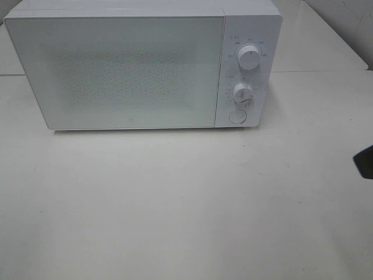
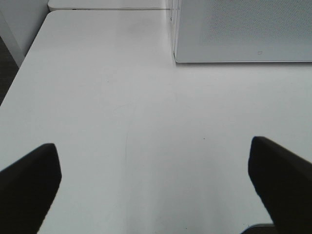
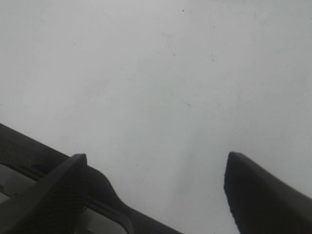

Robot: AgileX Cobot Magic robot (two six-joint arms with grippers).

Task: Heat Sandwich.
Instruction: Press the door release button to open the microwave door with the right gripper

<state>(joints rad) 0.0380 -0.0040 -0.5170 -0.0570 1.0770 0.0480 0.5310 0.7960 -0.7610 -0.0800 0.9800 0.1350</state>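
The sandwich is out of view in every frame. A white microwave [image 1: 140, 67] stands at the back of the white table with its door shut; its lower front corner [image 2: 243, 34] also shows in the left wrist view. My left gripper [image 2: 156, 190] hangs open over bare tabletop, nothing between its dark fingers [image 2: 29, 185]. Over bare table too, my right gripper [image 3: 156, 195] is open and empty, and only a dark tip of it [image 1: 365, 161] shows at the right edge of the exterior high view.
The microwave has two white dials [image 1: 249, 58] [image 1: 242, 93] and a round button [image 1: 236, 116] on its right panel. The table's left edge [image 2: 19, 68] drops off near the left arm. A table seam [image 1: 320, 71] runs behind the microwave.
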